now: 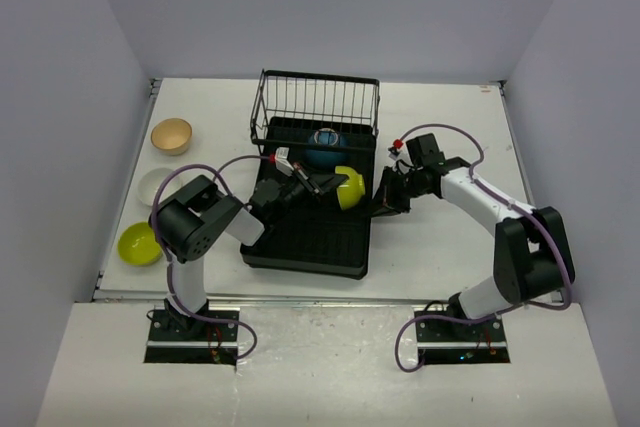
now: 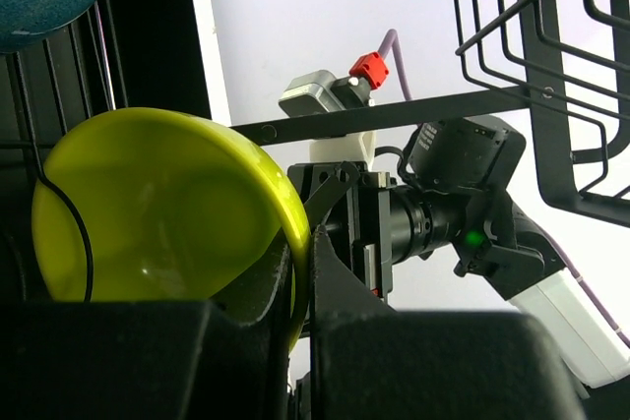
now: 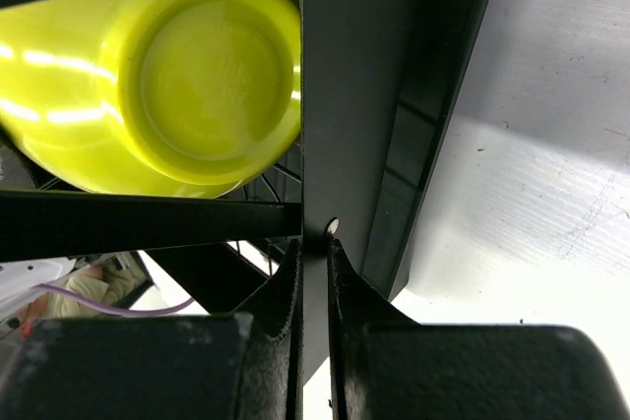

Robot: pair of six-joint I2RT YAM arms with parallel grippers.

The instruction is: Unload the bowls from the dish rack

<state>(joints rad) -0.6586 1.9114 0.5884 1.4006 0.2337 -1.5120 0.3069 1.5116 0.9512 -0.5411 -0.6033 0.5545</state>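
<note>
Wrist cams settle what the top view can't: left gripper (image 2: 300,253) clamps the rim of the glossy lime round bowl (image 2: 157,204), right gripper (image 3: 315,248) pinches the wall of the black ribbed dish rack (image 3: 345,95), white table (image 3: 532,145) just outside its jaws.

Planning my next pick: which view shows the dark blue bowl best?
Top external: the dark blue bowl shows nearly whole, inside the dish rack. Left wrist catches only its edge; right wrist shows none.

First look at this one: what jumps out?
A lime bowl, tipped on its side at the right side of the dish rack, has its rim pinched by the left gripper. The right gripper is clamped on the rack's right wall; a dark blue bowl sits by the wire basket.
</note>
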